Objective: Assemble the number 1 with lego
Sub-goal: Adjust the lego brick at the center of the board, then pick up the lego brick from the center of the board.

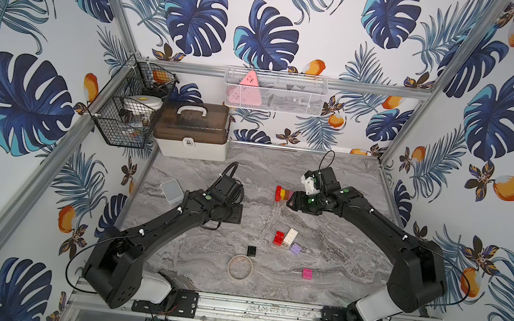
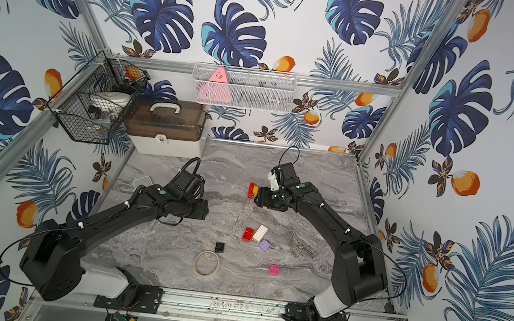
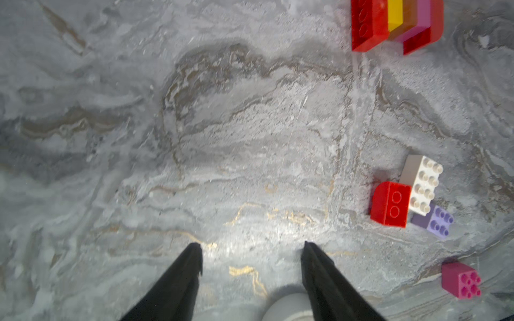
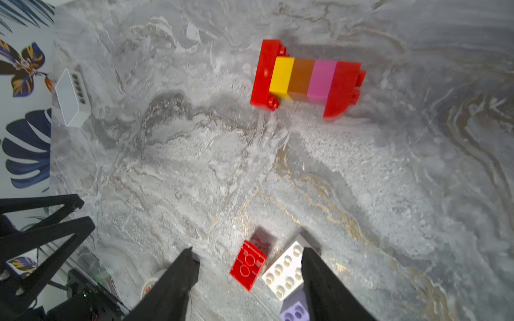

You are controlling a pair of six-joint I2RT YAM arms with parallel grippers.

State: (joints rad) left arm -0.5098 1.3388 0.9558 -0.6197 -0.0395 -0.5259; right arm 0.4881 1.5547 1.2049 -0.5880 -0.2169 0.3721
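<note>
A lego stack [image 1: 282, 193] [image 4: 306, 80] lies on its side on the marble table: a wide red brick, then yellow, orange, pink and another red. My right gripper [image 1: 290, 203] [image 4: 247, 250] hovers beside its right end, open and holding nothing. In the right wrist view a loose red brick [image 4: 247, 265] and a white brick [image 4: 283, 271] show between the fingers, lying on the table below. A lilac brick [image 1: 295, 248], a black brick [image 1: 251, 250] and a pink brick [image 1: 307, 273] lie loose nearer the front. My left gripper [image 3: 251, 246] is open over bare marble, left of the stack.
A flat tan ring [image 1: 240, 266] lies near the front, by the black brick. A pale grey rounded box [image 1: 172, 191] sits at the table's left edge. A lidded storage case [image 1: 191, 130] and a black wire basket [image 1: 126, 107] stand at the back left.
</note>
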